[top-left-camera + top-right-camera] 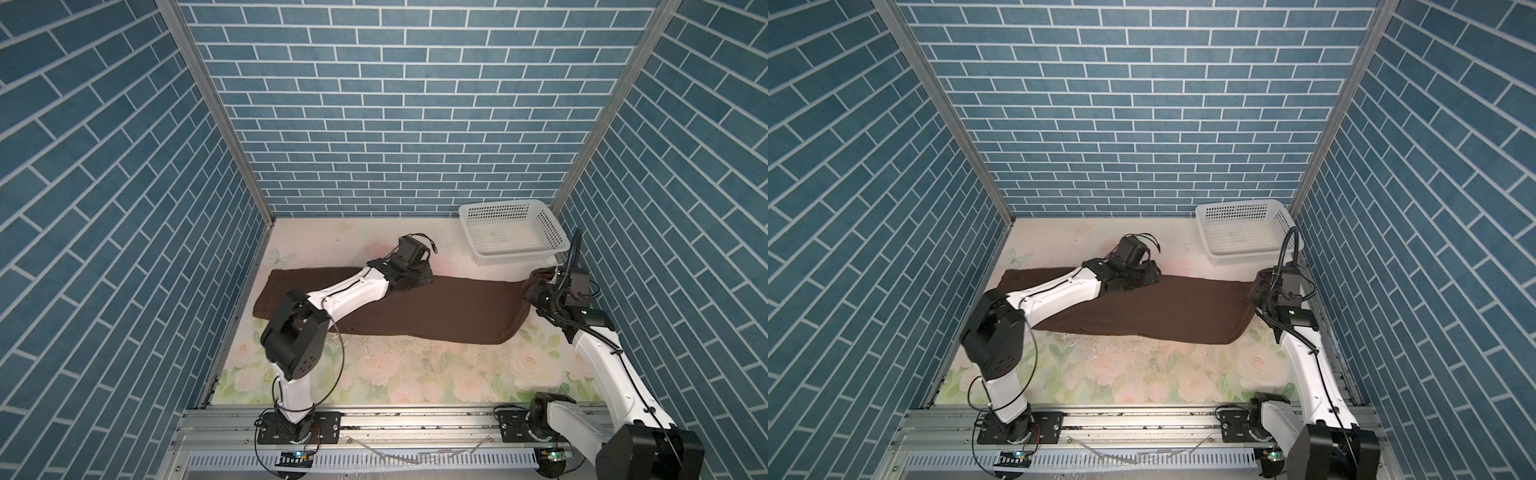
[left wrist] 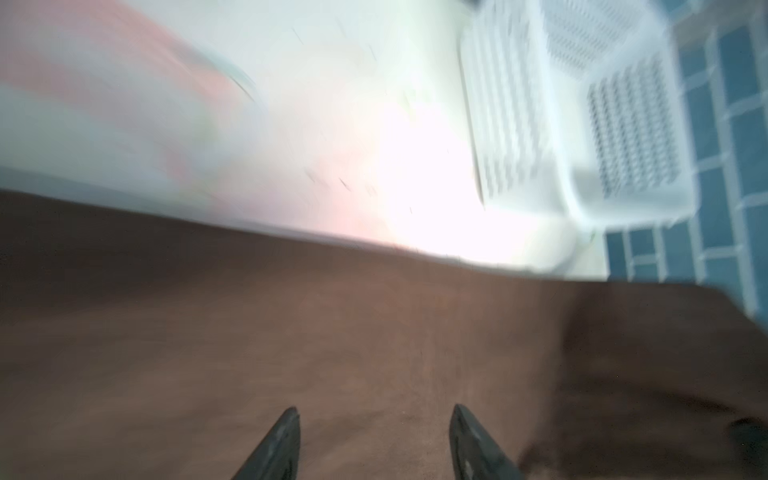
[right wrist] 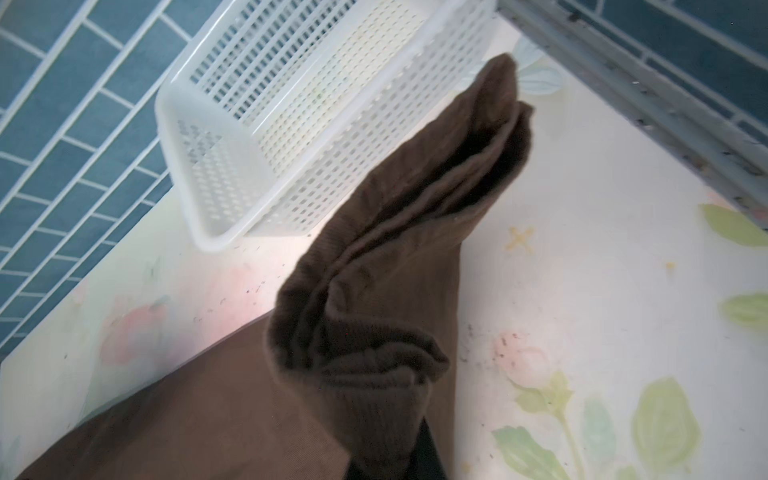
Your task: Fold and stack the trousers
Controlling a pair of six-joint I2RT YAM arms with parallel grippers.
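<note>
Here, you've got 1 pair of dark-brown trousers (image 1: 449,307) laid lengthwise across the floral table (image 1: 374,374), running L to R over most of its width in both top views. The L gripper (image 1: 417,279) is moving well above the far edge of the fabric, approx. mid-length. The L wrist view is blurred, but it shows the 2 fingers (image 2: 276,444) spread apart w/ only flat cloth beneath them, gripping nothing. The R gripper (image 1: 536,291) is clenched on the trousers' R end. That end is bunched and lifted off the table, and the R wrist view shows its ribbed folds rising in front of the camera. The R gripper's own tips are hidden by cloth in that view. A white perforated basket (image 1: 515,258) stands in the far R corner, near the raised end; you can't tell whether cloth and basket touch.
</note>
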